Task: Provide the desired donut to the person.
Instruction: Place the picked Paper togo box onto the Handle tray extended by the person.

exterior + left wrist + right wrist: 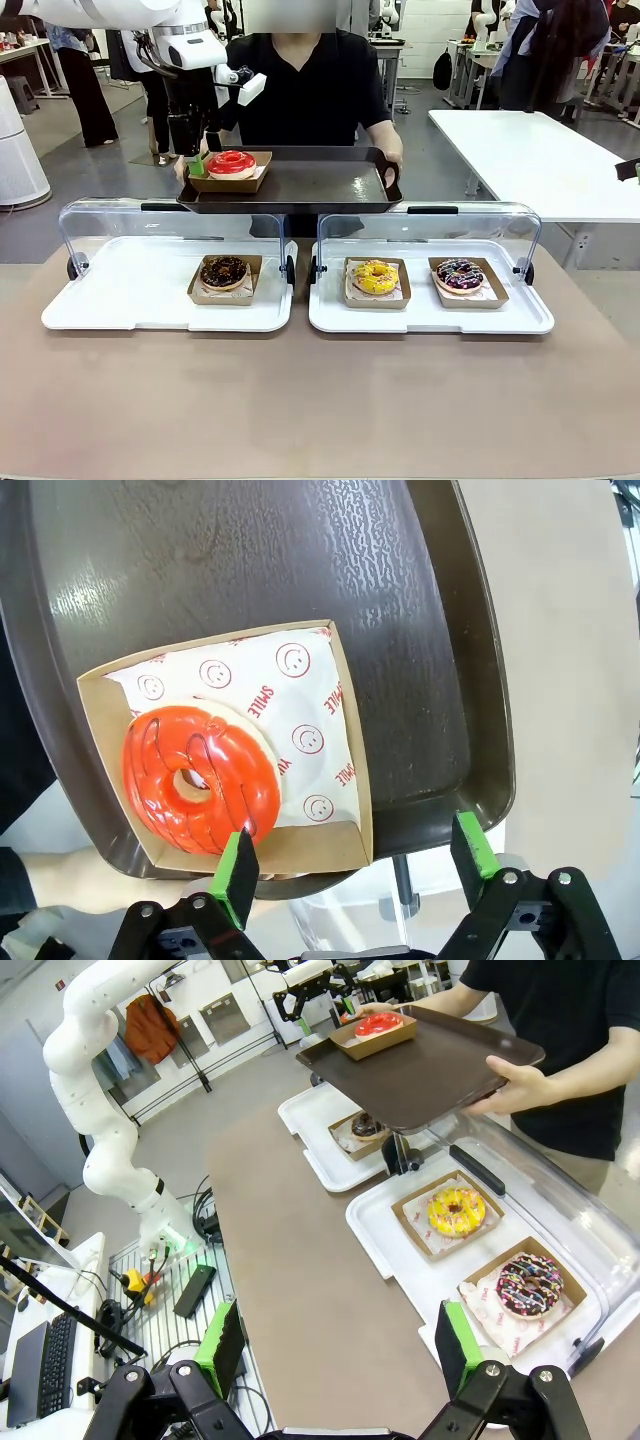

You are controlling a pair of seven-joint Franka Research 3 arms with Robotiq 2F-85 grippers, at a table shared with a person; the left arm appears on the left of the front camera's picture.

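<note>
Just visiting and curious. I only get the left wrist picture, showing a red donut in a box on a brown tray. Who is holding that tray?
Observer: The person in black holds the tray out over the table.
Operator: Any other donuts?
Observer: Three, nearer the robot: a chocolate donut, a yellow donut and a sprinkled donut.
Operator: What about the other arm?
Observer: The right gripper hangs open and empty above the table.
</note>
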